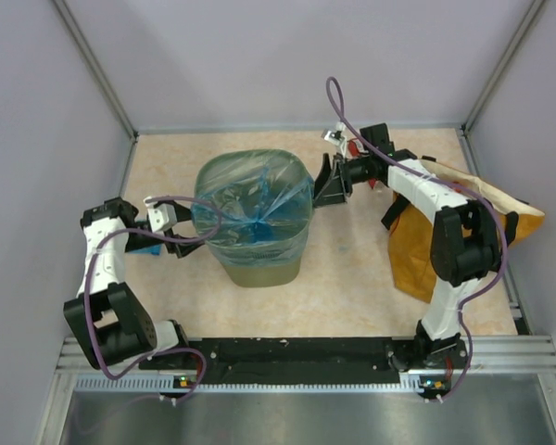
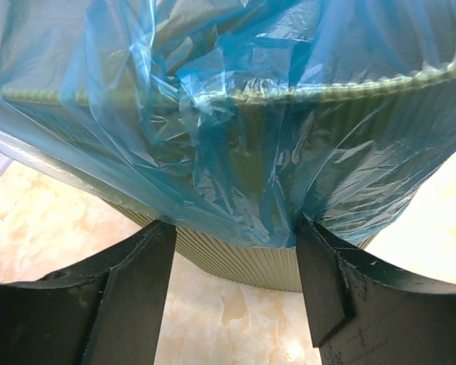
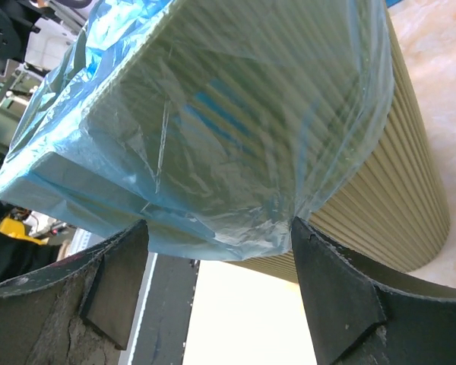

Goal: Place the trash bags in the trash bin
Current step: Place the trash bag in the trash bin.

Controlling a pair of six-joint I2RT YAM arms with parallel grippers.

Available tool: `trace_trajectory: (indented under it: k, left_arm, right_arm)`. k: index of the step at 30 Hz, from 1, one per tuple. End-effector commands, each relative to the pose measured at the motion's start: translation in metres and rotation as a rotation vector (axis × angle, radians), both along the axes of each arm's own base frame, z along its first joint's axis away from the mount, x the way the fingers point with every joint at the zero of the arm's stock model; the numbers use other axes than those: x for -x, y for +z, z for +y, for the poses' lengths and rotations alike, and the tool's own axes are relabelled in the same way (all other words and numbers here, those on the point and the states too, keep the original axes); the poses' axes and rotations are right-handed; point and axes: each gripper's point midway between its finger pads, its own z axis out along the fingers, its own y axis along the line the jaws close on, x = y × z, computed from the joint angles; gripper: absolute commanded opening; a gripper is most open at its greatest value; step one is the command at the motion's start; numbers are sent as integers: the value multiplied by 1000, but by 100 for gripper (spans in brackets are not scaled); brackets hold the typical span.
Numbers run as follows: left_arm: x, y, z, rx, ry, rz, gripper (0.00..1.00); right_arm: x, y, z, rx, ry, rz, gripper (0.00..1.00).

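Near edge: a black rail (image 1: 296,350) carries both arm bases along the front of the beige marbled counter (image 1: 343,278).
Left arm: the white-and-black left arm (image 1: 102,255) rises from the near left corner and reaches right toward the bin's left side, with a purple cable (image 1: 97,315) looped along it.
Left jaws: released and standing wide apart, high against the bin's left wall. In the left wrist view the bag's hanging hem comes down to their tips. Whether the film touches them cannot be told.
Trash bin: the olive-green finely ribbed wastebasket with a rounded-square rim (image 1: 259,269) (image 2: 235,262) (image 3: 395,190) stands upright mid-counter, between the two sets of jaws.
Trash bag: the thin translucent light-blue plastic film sack (image 1: 255,199) (image 2: 213,114) (image 3: 213,129) sits inside the bin. Its mouth is turned out over the rim and drapes down the outer wall, and the crinkled film gathers toward the middle inside.
Right jaws: released and spread wide, at the bin's far right corner. The right wrist view shows the sack's lower hem hanging between their tips, not pinched.
Right arm: the white-and-black right arm (image 1: 449,241) stretches from the near right base toward the far left.
Orange sack: a mustard-orange sack (image 1: 412,255) lies on the counter's right side, partly under the right arm and apart from the bin.
Far side: pale grey panels (image 1: 287,56) wall in the counter.
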Motion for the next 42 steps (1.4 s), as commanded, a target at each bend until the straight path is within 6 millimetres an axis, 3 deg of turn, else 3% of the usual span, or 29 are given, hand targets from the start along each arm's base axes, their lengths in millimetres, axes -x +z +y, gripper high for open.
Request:
trace_trajectory:
  k: [1, 3, 5, 10, 11, 15, 19, 20, 34, 42]
  left_arm:
    - [29, -15, -6, -18, -11, 154, 68]
    - [28, -15, -6, -20, -6, 155, 68]
    - [29, -14, -5, -24, -3, 150, 67]
    - [29, -15, -5, -30, 2, 147, 67]
    - [29, -15, -5, -30, 2, 147, 66]
    - [27, -18, -3, -48, 3, 164, 49]
    - [28, -16, -1, -62, -19, 202, 7]
    - [26, -16, 0, -60, -18, 212, 0]
    - [19, -12, 21, -133, 36, 175, 0]
    - [17, -16, 33, -154, 72, 171, 0]
  right_arm:
    - [18, 27, 6, -118, 128, -19, 72]
    - [24, 32, 7, -132, 145, -30, 66]
    - [26, 37, 6, -142, 154, -33, 54]
    - [25, 37, 7, -134, 150, -27, 6]
    - [25, 37, 7, -130, 147, -24, 0]
    - [23, 32, 7, -107, 119, -37, 0]
    - [21, 26, 4, -91, 94, -50, 0]
    - [20, 24, 4, -80, 80, -59, 0]
    - [-4, 8, -7, -15, -25, -108, 0]
    - [-8, -2, -7, 6, -43, -119, 0]
